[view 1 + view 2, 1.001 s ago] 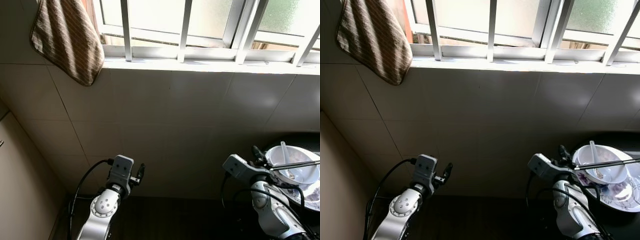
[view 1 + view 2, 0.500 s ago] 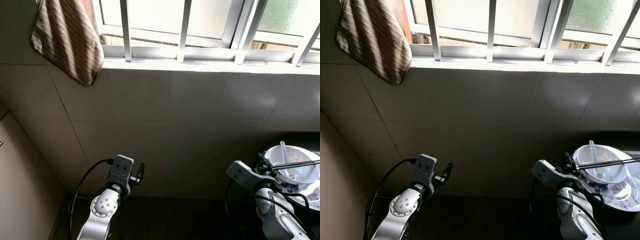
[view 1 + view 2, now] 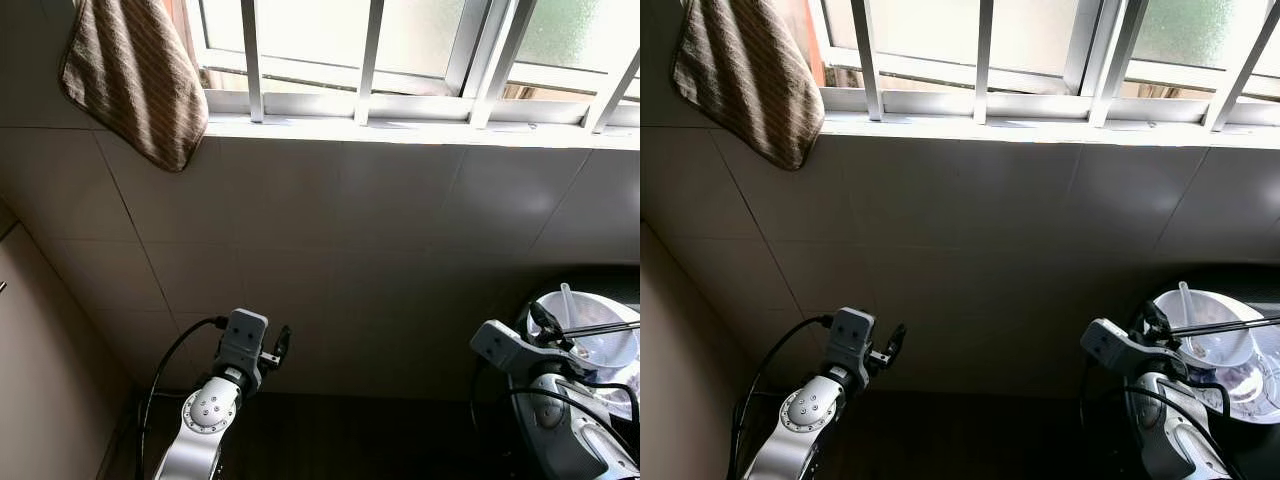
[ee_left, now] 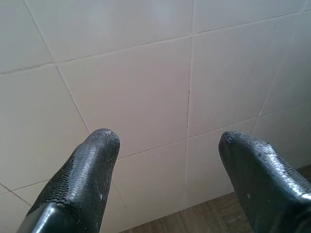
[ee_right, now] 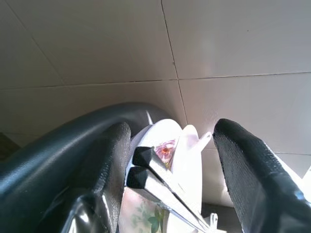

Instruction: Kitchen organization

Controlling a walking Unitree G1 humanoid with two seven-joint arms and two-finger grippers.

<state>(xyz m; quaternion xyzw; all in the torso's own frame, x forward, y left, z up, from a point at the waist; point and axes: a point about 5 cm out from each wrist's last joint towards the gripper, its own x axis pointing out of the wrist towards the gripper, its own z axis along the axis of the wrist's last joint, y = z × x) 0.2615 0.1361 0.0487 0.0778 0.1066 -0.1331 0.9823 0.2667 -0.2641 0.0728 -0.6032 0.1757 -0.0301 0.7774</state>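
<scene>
We're lining up our right gripper (image 5: pixel 170 145), fingers spread, on the white ceramic bowl (image 3: pixel 600 335) with chopsticks (image 5: pixel 163 182) stacked at our far right, left gripper (image 4: pixel 165 155) idling open, so next probably closing on the chopsticks.

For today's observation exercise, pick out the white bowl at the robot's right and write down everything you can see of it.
The white bowl looks like glazed ceramic, round and fairly deep, standing upright on a floral-patterned plate on the dark counter below the tiled wall. A white spoon leans inside it, and a pair of dark chopsticks lies across its rim. The inside looks soiled with scraps. The right gripper is at its near rim with fingers open; contact cannot be judged.
</scene>
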